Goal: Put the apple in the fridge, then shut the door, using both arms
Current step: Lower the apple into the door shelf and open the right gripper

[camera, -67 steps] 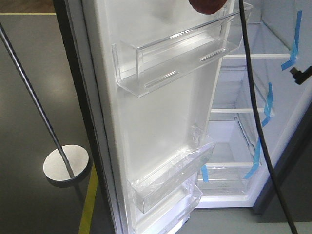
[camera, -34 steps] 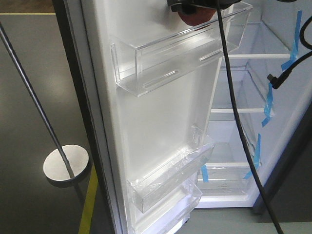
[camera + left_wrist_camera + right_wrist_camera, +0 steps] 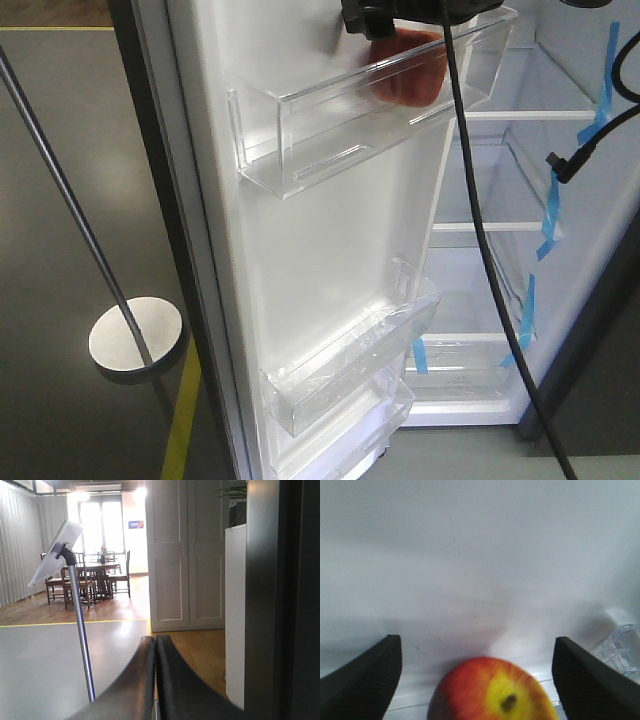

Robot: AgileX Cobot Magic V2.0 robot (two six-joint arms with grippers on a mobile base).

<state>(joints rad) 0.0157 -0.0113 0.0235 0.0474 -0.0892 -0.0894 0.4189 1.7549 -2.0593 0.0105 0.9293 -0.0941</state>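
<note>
One apple (image 3: 492, 692). One fridge (image 3: 600, 240), one door (image 3: 330, 240), three clear bins (image 3: 300, 135), three white shelves (image 3: 490, 227), four blue tape strips (image 3: 550, 212). Two hands: left hand (image 3: 156, 641), right hand (image 3: 476, 645). One pole stand (image 3: 135, 335).

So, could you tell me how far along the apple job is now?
Done: the apple lies in the top clear bin of the door, and the right gripper is open with gaps either side of it. In hand: that gripper hangs just above the bin. Remaining: the door stands wide open and needs closing; the left gripper is shut, empty.
</note>
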